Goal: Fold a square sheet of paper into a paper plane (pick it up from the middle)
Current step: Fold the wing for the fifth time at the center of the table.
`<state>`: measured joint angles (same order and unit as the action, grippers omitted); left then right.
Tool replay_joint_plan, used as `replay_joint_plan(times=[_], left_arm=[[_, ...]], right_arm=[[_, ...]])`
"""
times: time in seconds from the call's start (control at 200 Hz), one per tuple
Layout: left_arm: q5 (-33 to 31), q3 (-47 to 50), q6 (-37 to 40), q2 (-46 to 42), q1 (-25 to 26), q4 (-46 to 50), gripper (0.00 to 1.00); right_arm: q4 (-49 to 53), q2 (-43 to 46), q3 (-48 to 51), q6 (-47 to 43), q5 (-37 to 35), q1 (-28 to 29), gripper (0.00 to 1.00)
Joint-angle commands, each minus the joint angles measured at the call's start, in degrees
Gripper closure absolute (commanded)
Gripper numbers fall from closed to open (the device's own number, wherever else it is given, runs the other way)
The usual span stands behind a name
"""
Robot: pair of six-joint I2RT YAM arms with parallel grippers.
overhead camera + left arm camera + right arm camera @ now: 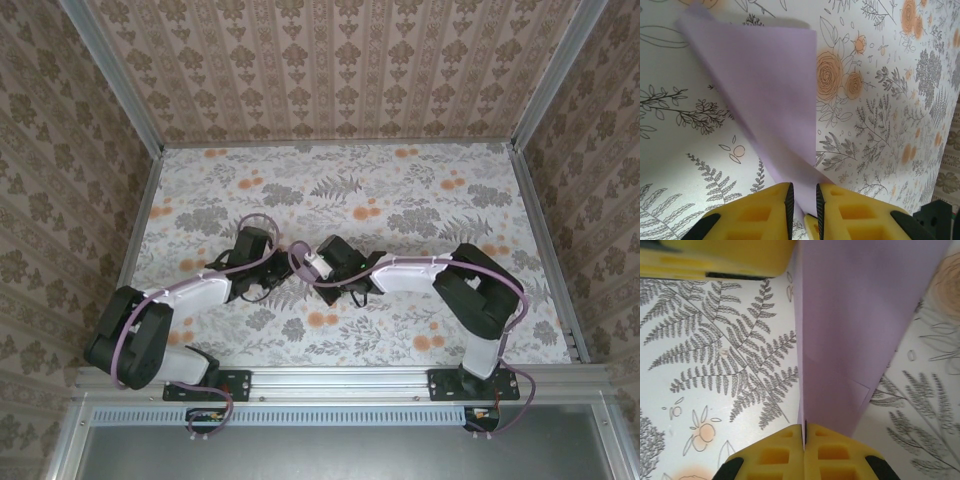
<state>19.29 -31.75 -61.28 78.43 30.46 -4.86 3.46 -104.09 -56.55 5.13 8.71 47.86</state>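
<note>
Lilac paper (770, 95), thin and limp, hangs between both grippers above the tablecloth (880, 100). Your left gripper (803, 200) is at one edge, jaws partly open; your right gripper (804, 440) clamps it fully. It creases easily, so grip near folds, never tug.

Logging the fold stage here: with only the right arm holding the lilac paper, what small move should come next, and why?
Probably close the left gripper on the paper, so the right can let go. Only the right fingers pinch its folded edge, and it stands off the cloth.
</note>
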Motion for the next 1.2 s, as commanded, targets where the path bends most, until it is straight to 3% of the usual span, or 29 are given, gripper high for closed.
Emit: replay_joint_plan(times=[0.0,0.15,0.58,1.195], left_arm=[[0.18,1.07,0.15,-0.56,0.39,-1.94,0.78],[0.21,1.73,-0.04,-0.74,0.39,-2.69,0.78],[0.88,2.66,-0.47,-0.32,0.52,-5.26,0.80],[0.23,2.92,-1.48,3.13,1.91,-7.35,0.83]], right_arm=[[0.12,-1.48,-1.45,2.53,9.28,-1.98,1.00],[-1.00,-2.70,-1.96,4.60,15.80,-4.28,1.00],[-2.50,-6.33,-3.11,7.83,25.12,-7.55,1.00],[2.07,-10.60,-6.29,9.19,26.50,-8.98,1.00]])
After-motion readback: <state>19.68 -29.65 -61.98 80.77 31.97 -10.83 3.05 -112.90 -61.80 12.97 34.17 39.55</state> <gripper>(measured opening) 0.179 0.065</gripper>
